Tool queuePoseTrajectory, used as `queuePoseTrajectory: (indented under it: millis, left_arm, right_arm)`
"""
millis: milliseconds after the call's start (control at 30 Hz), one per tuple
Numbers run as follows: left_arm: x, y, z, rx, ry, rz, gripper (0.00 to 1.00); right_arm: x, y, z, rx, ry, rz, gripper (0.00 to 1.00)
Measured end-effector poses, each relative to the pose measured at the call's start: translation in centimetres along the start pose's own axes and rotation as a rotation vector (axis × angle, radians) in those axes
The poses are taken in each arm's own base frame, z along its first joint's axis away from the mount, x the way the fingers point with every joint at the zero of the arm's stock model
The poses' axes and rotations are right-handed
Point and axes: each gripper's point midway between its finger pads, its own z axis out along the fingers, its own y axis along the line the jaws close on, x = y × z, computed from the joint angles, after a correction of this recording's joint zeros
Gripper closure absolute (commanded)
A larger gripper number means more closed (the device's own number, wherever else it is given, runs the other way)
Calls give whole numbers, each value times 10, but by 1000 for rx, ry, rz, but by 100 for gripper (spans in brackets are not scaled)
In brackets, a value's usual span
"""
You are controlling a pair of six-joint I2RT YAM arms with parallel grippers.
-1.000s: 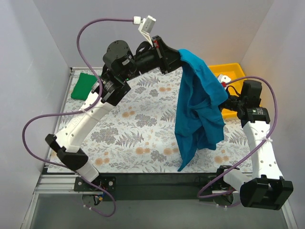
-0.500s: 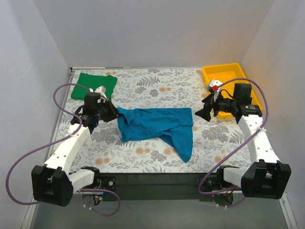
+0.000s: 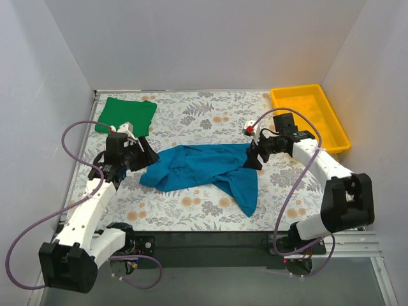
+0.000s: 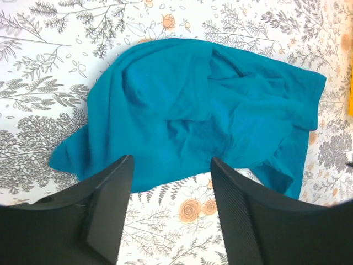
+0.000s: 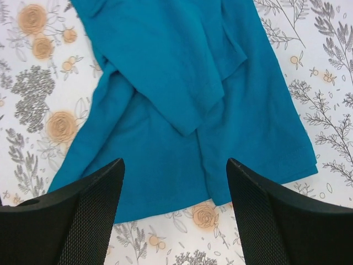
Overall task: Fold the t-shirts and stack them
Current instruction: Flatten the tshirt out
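The teal-blue t-shirt lies crumpled on the floral table, one part trailing toward the front edge. Folded flat at the back left is the green t-shirt. My left gripper is at the teal shirt's left edge. In the left wrist view it is open with nothing between the fingers, and the shirt spreads just beyond them. My right gripper hovers at the shirt's right edge. It is open and empty above the cloth.
A yellow tray stands at the back right corner, behind the right arm. Grey walls close in the table on the left, back and right. Purple cables loop from both arms.
The teal shirt, held high a second ago, now lies on the table. My left gripper has opened and let go of it. My right arm has swung left to the shirt's right edge.
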Motion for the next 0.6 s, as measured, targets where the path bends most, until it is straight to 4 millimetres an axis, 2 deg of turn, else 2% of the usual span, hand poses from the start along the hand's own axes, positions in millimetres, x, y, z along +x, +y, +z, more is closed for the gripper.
queuePoseTrajectory:
  millis: [100, 267, 367, 600]
  left_arm:
    - [-5, -2, -13, 15, -51, 25, 39]
    - [-25, -13, -43, 63, -188, 80, 36]
    - [-32, -17, -57, 91, -264, 102, 35]
    - [-17, -8, -58, 102, -286, 108, 34]
  right_arm:
    - [5, -11, 19, -21, 48, 34, 21]
    - [-3, -15, 51, -67, 93, 53, 24]
    - [-8, -25, 63, -64, 105, 73, 26]
    - [2, -35, 80, -44, 161, 128, 29]
